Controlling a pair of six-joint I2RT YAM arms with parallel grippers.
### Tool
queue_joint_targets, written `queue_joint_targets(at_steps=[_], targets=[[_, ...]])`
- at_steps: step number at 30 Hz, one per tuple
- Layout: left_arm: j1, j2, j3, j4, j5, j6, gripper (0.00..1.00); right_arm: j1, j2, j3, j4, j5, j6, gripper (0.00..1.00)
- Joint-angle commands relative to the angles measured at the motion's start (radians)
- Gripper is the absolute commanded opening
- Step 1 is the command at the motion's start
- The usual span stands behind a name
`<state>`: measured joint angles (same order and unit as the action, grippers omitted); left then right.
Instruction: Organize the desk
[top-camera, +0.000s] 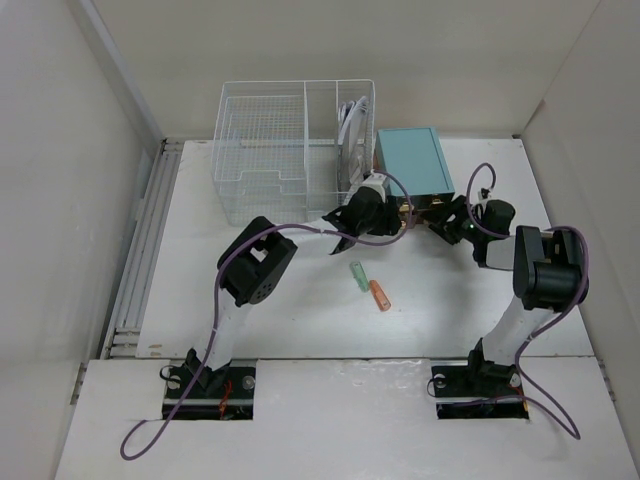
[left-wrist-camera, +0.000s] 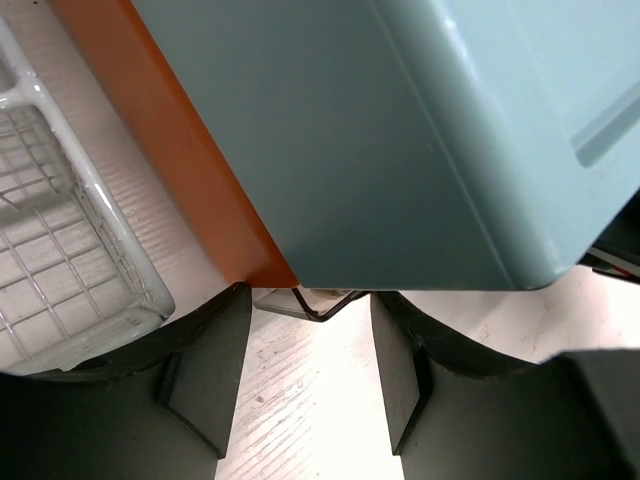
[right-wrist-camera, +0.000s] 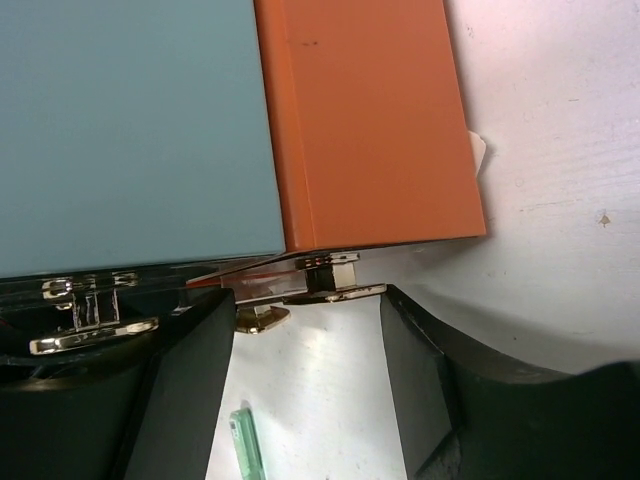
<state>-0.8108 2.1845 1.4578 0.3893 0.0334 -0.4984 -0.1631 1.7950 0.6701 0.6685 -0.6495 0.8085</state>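
The white desk (top-camera: 300, 325) carries a teal drawer box (top-camera: 412, 160) at the back, with a dark drawer front (right-wrist-camera: 365, 120) bearing gold handles (right-wrist-camera: 335, 290). My left gripper (top-camera: 388, 212) stands open at the box's front left corner, with bare desk between its fingers (left-wrist-camera: 200, 380). From the right, my right gripper (top-camera: 432, 218) is open at the drawer front. One gold handle lies just ahead of its fingertips and is not gripped. A small green stick (top-camera: 358, 276) and an orange one (top-camera: 380, 295) lie on the desk in front of the box.
A white wire basket (top-camera: 270, 150) stands left of the teal box, with white items in its right compartment (top-camera: 352, 125). A ribbed metal rail (top-camera: 145, 250) runs along the desk's left edge. White walls close in on three sides. A thin metal drawer handle sits on the box's front, at my left gripper's fingertips.
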Motion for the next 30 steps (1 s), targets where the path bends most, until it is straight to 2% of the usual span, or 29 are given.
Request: queue_joint_targets(at_steps=[1,11,16,19,23,24,26,30], targets=[[0.028,0.001,0.041,0.088,-0.125,-0.045,0.48,-0.006,0.015,-0.004,0.118,0.030,0.026,0.65],[0.028,0.001,0.050,0.060,-0.246,-0.089,0.48,-0.006,0.035,-0.013,0.138,0.057,0.035,0.64],[0.019,0.001,0.050,0.060,-0.259,-0.089,0.48,-0.006,0.046,-0.014,0.187,0.067,0.066,0.62],[0.019,0.001,0.050,0.060,-0.250,-0.089,0.48,-0.006,0.056,-0.014,0.197,0.067,0.078,0.58],[0.010,0.001,0.050,0.069,-0.250,-0.089,0.48,-0.006,0.066,-0.014,0.239,0.067,0.097,0.38],[0.010,0.001,0.050,0.069,-0.250,-0.089,0.48,-0.006,0.066,-0.023,0.240,0.067,0.106,0.29],[0.001,0.001,0.038,0.079,-0.250,-0.089,0.48,-0.015,0.066,-0.032,0.240,0.057,0.106,0.19],[-0.008,-0.020,-0.020,0.099,-0.240,-0.089,0.48,-0.036,0.018,-0.058,0.191,0.021,0.071,0.16]])
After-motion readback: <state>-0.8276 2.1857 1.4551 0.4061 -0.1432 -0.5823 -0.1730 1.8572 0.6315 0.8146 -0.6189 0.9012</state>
